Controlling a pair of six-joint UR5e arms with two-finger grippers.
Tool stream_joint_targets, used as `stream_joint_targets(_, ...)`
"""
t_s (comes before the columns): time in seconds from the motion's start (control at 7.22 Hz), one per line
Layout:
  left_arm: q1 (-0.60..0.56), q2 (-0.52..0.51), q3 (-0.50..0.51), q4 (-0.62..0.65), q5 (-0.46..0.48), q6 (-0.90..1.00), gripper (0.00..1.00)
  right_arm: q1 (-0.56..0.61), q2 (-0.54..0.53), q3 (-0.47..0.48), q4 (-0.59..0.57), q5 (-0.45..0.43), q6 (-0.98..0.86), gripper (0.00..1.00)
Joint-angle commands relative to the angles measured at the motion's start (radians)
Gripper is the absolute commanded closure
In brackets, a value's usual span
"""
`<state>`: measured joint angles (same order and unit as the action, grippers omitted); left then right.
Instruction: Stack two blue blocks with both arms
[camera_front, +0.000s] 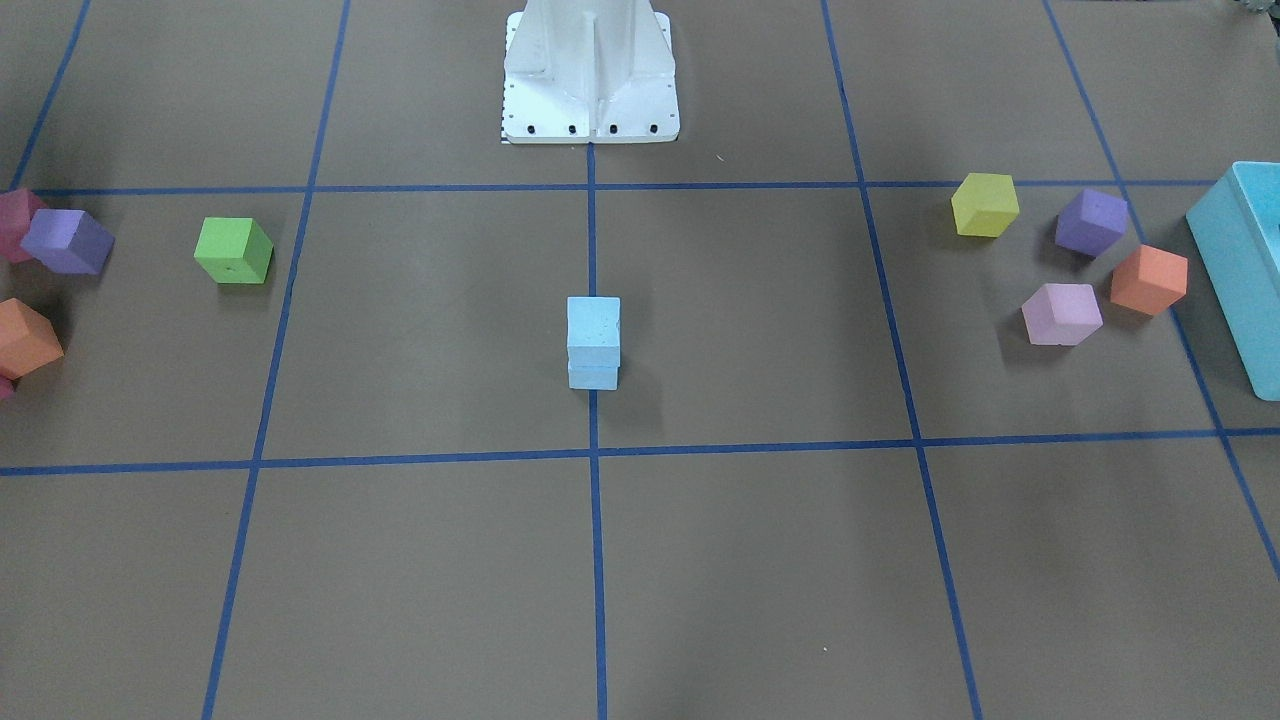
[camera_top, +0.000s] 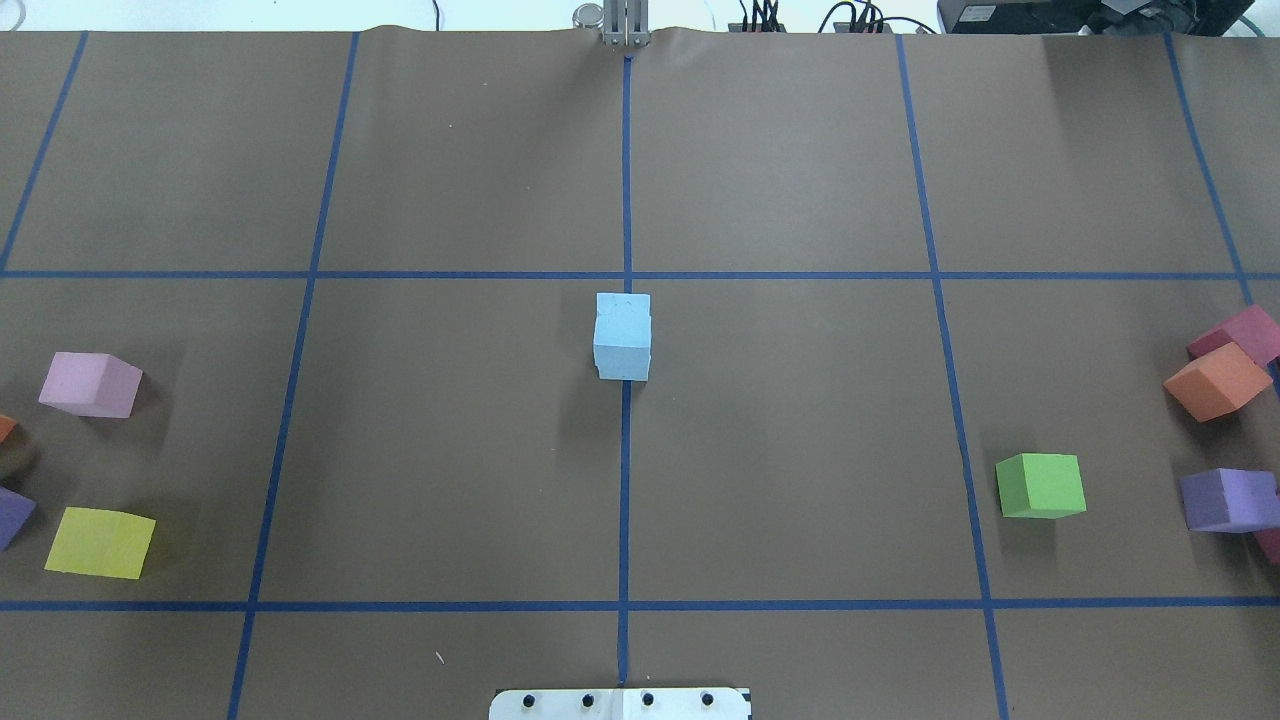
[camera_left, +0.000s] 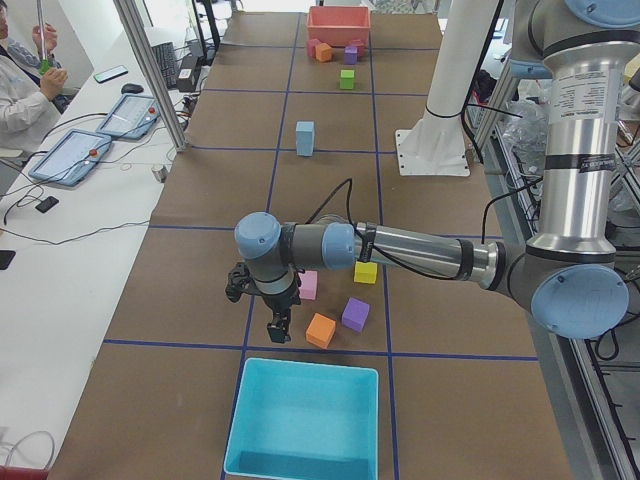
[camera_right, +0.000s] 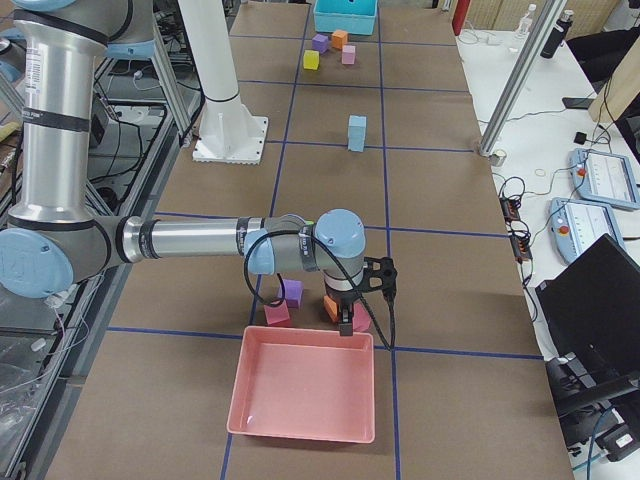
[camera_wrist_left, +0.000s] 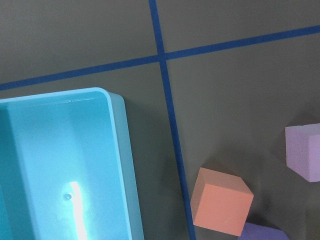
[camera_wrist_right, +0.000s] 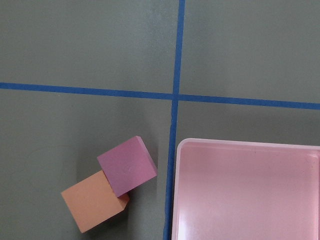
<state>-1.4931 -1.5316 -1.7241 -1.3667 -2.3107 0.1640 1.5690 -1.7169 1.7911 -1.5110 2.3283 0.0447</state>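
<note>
The two pale blue blocks stand stacked, one on the other, on the centre tape line of the table: the top block (camera_front: 593, 325) sits on the lower block (camera_front: 593, 377). The stack also shows in the overhead view (camera_top: 622, 337) and both side views (camera_left: 305, 138) (camera_right: 356, 132). No gripper is near it. My left gripper (camera_left: 278, 330) hangs far off by the teal box (camera_left: 305, 420); my right gripper (camera_right: 345, 325) hangs by the pink tray (camera_right: 305, 390). Both show only in the side views, so I cannot tell whether they are open or shut.
Yellow (camera_front: 985, 204), purple (camera_front: 1091, 222), orange (camera_front: 1148, 279) and pink (camera_front: 1061, 313) cubes lie by the teal box (camera_front: 1235, 265). A green cube (camera_front: 234, 250), a purple cube (camera_front: 68, 241) and an orange cube (camera_front: 24, 338) lie at the other end. The white robot base (camera_front: 590, 90) stands at the back.
</note>
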Motion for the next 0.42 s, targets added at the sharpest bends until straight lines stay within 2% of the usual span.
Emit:
stream_joint_targets(0.0, 0.001, 0.019, 0.001, -0.005, -0.029, 0.0, 0.01, 0.0, 0.0, 0.001, -0.003, 0.0, 0.0, 0.0)
stream_joint_targets(0.28, 0.001, 0.019, 0.0, -0.003, -0.029, 0.0, 0.01, 0.0, -0.006, 0.007, -0.003, 0.0, 0.0, 0.0)
